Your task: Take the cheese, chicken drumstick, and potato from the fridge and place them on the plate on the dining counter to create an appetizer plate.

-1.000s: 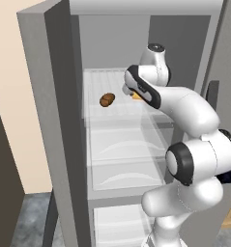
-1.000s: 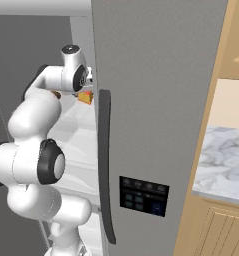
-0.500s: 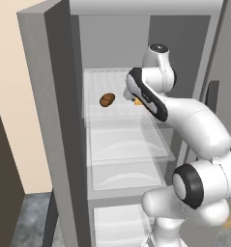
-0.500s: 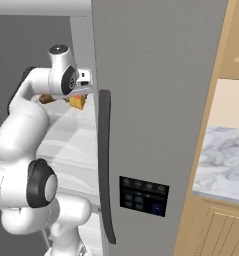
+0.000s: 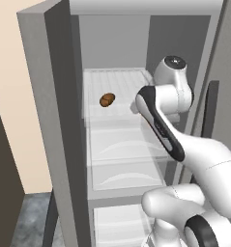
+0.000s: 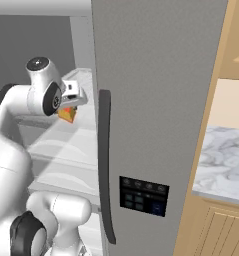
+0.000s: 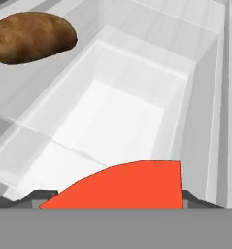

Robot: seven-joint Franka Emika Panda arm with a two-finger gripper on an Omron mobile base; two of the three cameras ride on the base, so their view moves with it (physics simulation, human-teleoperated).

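Reaching into the open fridge [image 5: 44, 120], I have my gripper [image 6: 71, 102] at the upper white shelf [image 5: 114, 89], its jaws closed on the cheese [image 6: 67, 114]. In the hand view the wedge's red rind face [image 7: 127, 187] sits right between my finger tips, so I am clasping the cheese. The potato [image 5: 107, 99] lies on the same shelf, well to the left of my hand and apart from it. The marble dining counter [image 6: 226, 160] shows beyond the fridge door.
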